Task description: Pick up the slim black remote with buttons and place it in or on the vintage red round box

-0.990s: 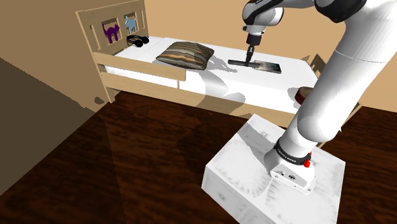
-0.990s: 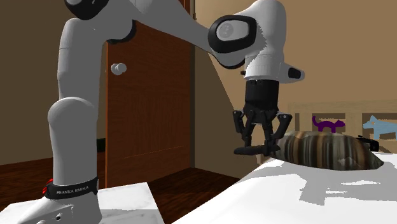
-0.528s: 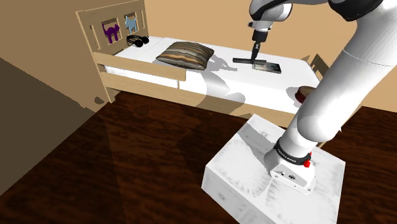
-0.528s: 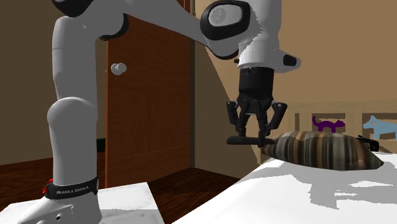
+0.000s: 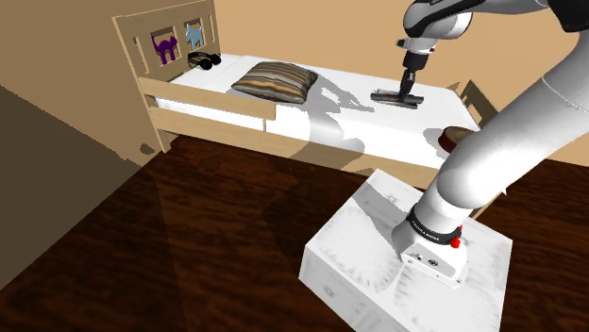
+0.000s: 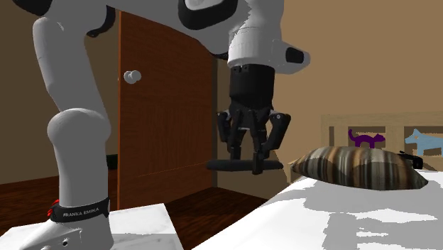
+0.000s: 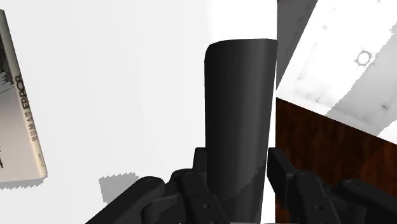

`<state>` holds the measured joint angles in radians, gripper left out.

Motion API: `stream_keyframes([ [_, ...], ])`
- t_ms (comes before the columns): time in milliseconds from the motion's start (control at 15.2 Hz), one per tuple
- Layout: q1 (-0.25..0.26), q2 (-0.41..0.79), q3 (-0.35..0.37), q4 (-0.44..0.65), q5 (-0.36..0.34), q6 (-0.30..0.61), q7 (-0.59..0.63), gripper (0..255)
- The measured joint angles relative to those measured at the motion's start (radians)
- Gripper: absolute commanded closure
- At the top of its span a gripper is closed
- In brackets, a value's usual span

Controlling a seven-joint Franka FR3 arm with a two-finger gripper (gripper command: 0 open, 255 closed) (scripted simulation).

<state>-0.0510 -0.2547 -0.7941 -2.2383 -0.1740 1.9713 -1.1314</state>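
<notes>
My gripper [image 5: 408,87] is shut on the slim black remote [image 5: 396,96] and holds it level in the air above the white bed [image 5: 378,132]. In the second exterior view the remote [image 6: 245,165] hangs crosswise under the gripper [image 6: 248,158], near the bed's edge. The wrist view shows the remote [image 7: 240,121] as a smooth dark bar clasped between both fingers [image 7: 287,177]. The red round box [image 5: 451,140] sits on the bed's near corner at the shoulder view's right, partly hidden by the arm. It lies right of and nearer than the gripper.
A striped pillow [image 5: 276,80] and black headphones [image 5: 203,59] lie toward the headboard. A book [image 7: 19,114] rests on the bed beside the remote. The white stand [image 5: 406,245] sits on the dark wood floor close to the bed. A brown door [image 6: 167,106] stands behind the arm.
The gripper has carried the remote to the shoulder view's right, away from the pillow and toward the bed's foot. The fingers stay shut on it.
</notes>
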Motion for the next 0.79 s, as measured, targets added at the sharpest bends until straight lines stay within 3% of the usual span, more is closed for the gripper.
stream_keyframes([
  [792, -0.191, -0.204, -0.098, -0.105, -0.203, -0.040, -0.165, 255],
])
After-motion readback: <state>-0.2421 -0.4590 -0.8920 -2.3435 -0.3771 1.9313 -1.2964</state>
